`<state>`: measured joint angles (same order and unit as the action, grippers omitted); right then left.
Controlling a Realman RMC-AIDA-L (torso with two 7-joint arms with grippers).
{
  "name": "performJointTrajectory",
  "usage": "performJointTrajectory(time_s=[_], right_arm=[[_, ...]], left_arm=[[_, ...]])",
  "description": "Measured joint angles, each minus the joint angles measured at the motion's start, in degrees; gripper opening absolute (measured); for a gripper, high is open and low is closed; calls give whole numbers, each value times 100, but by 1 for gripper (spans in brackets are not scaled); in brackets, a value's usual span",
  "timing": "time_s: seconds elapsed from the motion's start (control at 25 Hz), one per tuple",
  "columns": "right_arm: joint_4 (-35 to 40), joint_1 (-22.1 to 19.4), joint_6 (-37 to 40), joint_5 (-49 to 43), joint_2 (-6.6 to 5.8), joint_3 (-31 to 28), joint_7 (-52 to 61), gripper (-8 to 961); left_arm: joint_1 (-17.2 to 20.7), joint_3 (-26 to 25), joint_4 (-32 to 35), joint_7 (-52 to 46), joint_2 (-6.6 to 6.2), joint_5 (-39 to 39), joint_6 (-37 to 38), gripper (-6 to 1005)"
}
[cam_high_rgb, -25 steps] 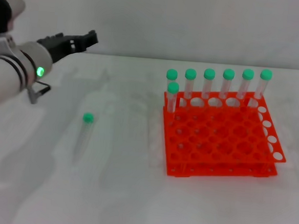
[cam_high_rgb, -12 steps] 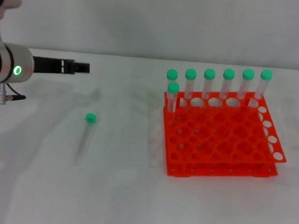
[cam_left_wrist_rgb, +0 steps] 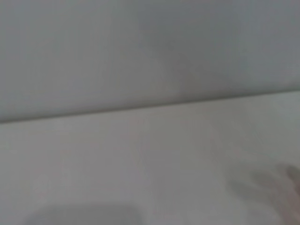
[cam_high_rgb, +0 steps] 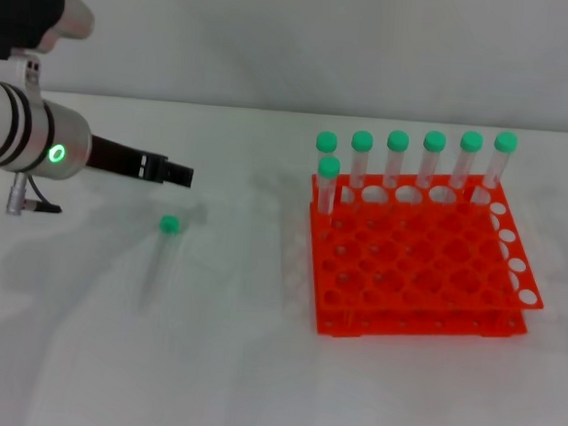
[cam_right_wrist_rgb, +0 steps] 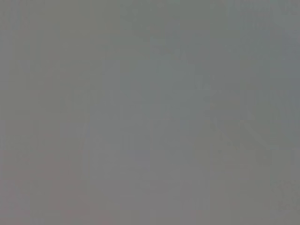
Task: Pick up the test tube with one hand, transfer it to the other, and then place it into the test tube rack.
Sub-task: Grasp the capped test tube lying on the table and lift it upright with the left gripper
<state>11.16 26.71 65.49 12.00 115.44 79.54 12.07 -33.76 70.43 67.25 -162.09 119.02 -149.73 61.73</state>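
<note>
The test tube (cam_high_rgb: 160, 255) lies flat on the white table at the left, its green cap (cam_high_rgb: 169, 224) at the far end. My left gripper (cam_high_rgb: 181, 175), black on a white arm with black rings and a green light, hovers just beyond and above the cap, pointing toward the right. It holds nothing. The orange-red test tube rack (cam_high_rgb: 416, 276) stands at the right. My right gripper is out of view. The left wrist view shows only bare table and wall, and the right wrist view only plain grey.
Several green-capped tubes (cam_high_rgb: 397, 162) stand upright in the rack's far row, with one more in the second row at its left end (cam_high_rgb: 327, 185). The white table (cam_high_rgb: 234, 366) stretches between the lying tube and the rack.
My left arm has swung down and to the right, bringing the gripper from the far left to just above the lying tube's cap. The tube and rack have not moved.
</note>
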Motion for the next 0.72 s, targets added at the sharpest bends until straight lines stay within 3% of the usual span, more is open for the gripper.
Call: performJointTrajectory(time_s=[0.72], right_arm=[[0,99,-6,-14,-13,0,-36,871]], left_arm=[[-48,-16,-273,-474,-9,-78,773,889]])
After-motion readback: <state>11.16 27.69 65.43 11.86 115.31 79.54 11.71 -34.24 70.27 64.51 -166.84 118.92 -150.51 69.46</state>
